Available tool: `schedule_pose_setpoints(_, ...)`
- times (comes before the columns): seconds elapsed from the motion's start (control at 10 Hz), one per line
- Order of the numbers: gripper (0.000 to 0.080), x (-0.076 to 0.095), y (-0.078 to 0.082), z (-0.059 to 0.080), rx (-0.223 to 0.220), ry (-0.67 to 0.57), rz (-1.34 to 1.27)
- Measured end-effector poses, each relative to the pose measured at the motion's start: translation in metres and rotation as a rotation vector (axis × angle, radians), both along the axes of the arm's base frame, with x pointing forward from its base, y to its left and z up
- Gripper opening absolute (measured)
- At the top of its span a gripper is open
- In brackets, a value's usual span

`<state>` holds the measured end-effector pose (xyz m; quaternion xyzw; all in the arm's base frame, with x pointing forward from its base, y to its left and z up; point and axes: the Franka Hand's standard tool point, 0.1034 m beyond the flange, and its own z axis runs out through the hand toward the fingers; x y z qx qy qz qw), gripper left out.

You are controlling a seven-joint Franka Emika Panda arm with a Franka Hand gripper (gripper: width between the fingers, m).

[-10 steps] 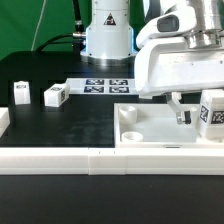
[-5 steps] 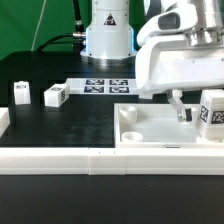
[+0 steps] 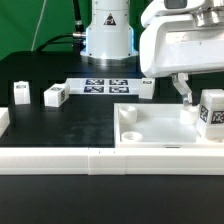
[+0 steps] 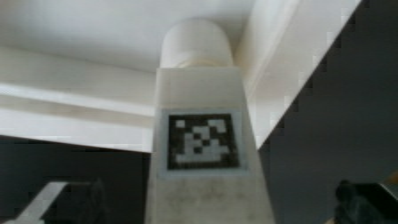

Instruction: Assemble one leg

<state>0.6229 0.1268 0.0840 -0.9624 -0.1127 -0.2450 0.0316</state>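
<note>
A white leg (image 3: 212, 112) with a black-and-white marker stands upright at the right side of the large white tray-like panel (image 3: 160, 140), on the exterior view's right. My gripper (image 3: 198, 98) hangs just above it, open, with one finger (image 3: 185, 92) showing to the leg's left. In the wrist view the same leg (image 4: 201, 140) fills the middle, its rounded end pointing away. My gripper (image 4: 205, 208) straddles it, and both fingertips (image 4: 45, 205) stand apart from its sides. Two more legs (image 3: 20, 93) (image 3: 54, 95) lie on the black table at the left.
The marker board (image 3: 105, 86) lies at the back middle, before the arm's base (image 3: 107, 40). Another small white part (image 3: 146, 89) sits beside it. A long white rail (image 3: 90, 160) runs along the front edge, with a white block (image 3: 3, 120) at the far left.
My gripper has risen and shifted a little toward the exterior view's right. The leg at the right of the panel has stayed in place.
</note>
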Motion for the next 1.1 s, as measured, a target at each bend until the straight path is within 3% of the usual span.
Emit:
schedule_pose_setpoints(0.1, 0.0649, -0.001, 0.000, -0.002, -0.001, 0.009, 0.000)
schedule_pose_setpoints(0.2, 0.0649, -0.005, 0.000, -0.008, -0.008, 0.126, 0.009)
schedule_pose_setpoints(0.7, 0.0649, -0.002, 0.009, -0.007, -0.023, 0.543, 0.037)
schedule_pose_setpoints(0.8, 0.0649, 0.006, 0.007, -0.008, -0.023, 0.530, 0.041)
schedule_pose_setpoints(1.1, 0.0649, 0.007, 0.001, -0.011, -0.022, 0.512, 0.036)
